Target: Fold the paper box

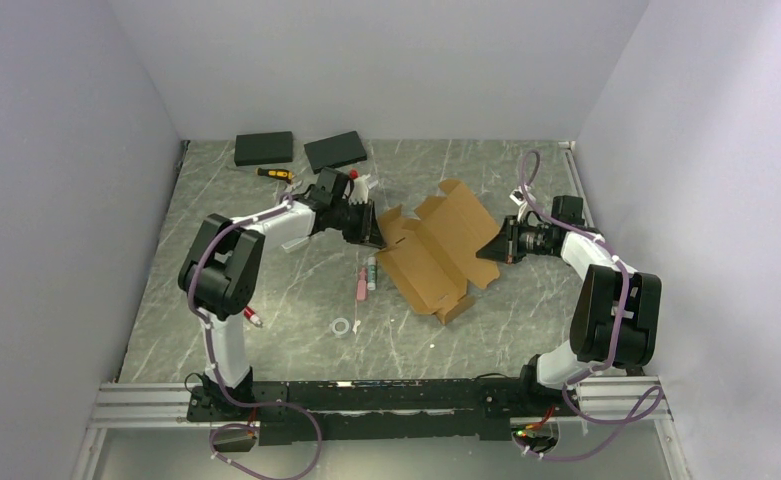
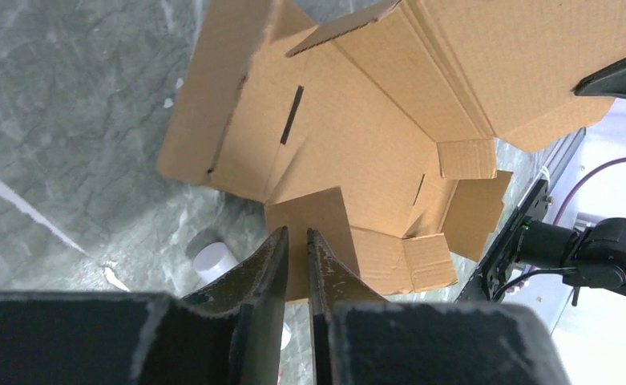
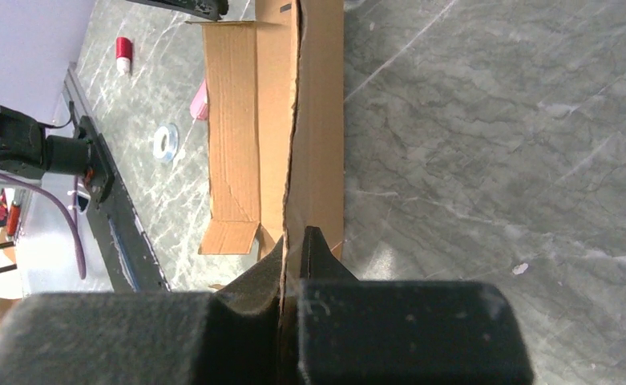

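The paper box is a brown corrugated die-cut sheet, partly folded, lying mid-table with its flaps raised. My left gripper is at its left edge. In the left wrist view the left gripper has its jaws a narrow gap apart with nothing between them, and a flap of the box lies face-on just beyond the tips. My right gripper is at the box's right edge. In the right wrist view it is shut on an upright panel of the box, seen edge-on.
Two black slabs lie at the back left, with a yellow-and-black tool beside them. A pink tube, a white tape ring and a small red item lie near the box's front left. A white cap sits by my left fingers.
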Robot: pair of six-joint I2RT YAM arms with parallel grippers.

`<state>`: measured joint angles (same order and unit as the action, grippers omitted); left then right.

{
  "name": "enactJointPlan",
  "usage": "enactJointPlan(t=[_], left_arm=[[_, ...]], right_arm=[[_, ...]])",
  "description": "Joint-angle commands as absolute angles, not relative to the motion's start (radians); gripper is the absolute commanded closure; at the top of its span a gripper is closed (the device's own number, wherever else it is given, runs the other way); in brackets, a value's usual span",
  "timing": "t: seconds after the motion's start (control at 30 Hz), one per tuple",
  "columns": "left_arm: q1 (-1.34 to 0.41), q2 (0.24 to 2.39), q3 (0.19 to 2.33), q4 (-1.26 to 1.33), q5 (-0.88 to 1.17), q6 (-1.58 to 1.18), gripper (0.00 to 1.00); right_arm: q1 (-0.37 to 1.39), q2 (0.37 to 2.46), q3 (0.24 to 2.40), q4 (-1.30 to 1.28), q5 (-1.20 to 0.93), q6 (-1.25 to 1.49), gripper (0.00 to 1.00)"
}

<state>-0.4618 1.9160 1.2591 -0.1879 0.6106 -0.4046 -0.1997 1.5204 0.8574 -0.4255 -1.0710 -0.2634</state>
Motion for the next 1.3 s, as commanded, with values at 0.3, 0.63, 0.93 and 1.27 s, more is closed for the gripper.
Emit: enactJointPlan(t=[0.3, 0.63, 0.93, 1.27], left_arm=[[-0.492, 1.989, 1.36, -0.318, 0.631, -0.333, 0.83], [-0.485, 1.988, 1.398, -0.332, 0.606, -0.354, 0.82], [-0.426, 1.928, 1.435, -0.126, 0.622, -0.509, 0.77], [-0.424, 2.032, 1.506, -0.024, 0.672, -0.562, 0.76]], right_arm=[[-0.187, 1.506, 0.904, -0.434, -1.059, -0.298, 1.0], [-0.183, 1.507, 0.907, -0.439, -1.054, -0.305, 1.0], [-0.178, 1.504, 0.91, -0.445, -1.052, -0.316, 1.0], [-0.168, 1.5, 0.915, -0.455, -1.052, -0.334, 1.0]])
